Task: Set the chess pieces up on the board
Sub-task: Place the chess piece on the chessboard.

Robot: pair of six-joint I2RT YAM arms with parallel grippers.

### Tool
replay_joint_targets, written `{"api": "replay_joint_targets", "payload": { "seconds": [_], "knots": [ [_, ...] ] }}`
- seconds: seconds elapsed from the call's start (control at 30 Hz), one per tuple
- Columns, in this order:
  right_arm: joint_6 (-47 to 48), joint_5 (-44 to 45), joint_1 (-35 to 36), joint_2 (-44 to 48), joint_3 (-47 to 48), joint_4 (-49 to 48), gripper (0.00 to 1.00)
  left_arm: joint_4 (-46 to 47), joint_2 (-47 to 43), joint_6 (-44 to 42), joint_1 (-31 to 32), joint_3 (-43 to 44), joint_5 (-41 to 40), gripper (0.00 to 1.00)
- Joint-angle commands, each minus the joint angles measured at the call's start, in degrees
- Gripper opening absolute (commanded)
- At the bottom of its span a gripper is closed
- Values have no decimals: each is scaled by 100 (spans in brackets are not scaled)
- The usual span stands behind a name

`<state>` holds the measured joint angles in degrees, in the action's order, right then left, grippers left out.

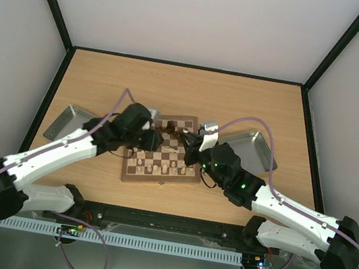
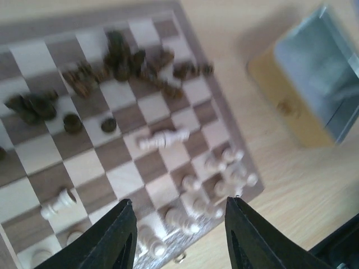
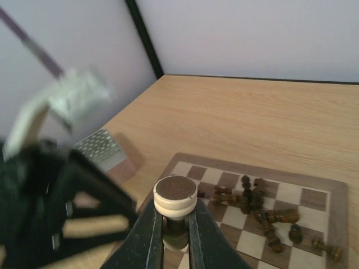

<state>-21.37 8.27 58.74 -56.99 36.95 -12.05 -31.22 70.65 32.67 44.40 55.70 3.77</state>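
Right gripper [image 3: 175,241] squeezed tight on a cream piece [image 3: 175,196], base up, above the board [image 3: 291,193]. Left gripper [image 2: 179,224] spread apart, holding nothing, over cream pieces [image 2: 193,204] standing by the board's edge. Farther off, a fallen cream piece [image 2: 164,138] lying flat, then dark pieces [image 2: 126,59] in a heap.

Board [image 1: 158,180]: square, wood, dark-brown and cream checks, brown border. Lies flat on counter [image 1: 187,88], slightly askew in your top view.

Dark pieces [image 2: 123,61]: jumbled cluster along one edge of board, many toppled. Two dark round-topped pieces [image 2: 72,122] sit apart from heap, on neighbouring squares.

Pale pieces [image 2: 219,185]: crowded upright around opposite corner. Tall pale piece [image 2: 164,138] lies on its side mid-board. Pale rook [image 2: 59,203] lies on its side alone.

Cream piece [image 3: 175,196]: off board, dark round base facing your wrist camera, pinched in right end effector [image 3: 175,218].
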Motion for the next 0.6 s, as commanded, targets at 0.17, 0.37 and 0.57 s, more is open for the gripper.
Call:
{"api": "replay_joint_targets", "payload": {
  "seconds": [0.17, 0.37, 0.57],
  "knots": [
    [1166, -1878, 32, -56, -12, -457, 4, 1664, -1540, 593, -612, -383, 1006, 65],
    [1500, -2495, 27, -303, 294, -157, 5, 2234, -1488, 737, -810, -514, 2407, 72],
    [1510, -2285, 31, -482, 460, -32, 6, 2092, -1330, 486, -825, -557, 3024, 58]
  ]
}}
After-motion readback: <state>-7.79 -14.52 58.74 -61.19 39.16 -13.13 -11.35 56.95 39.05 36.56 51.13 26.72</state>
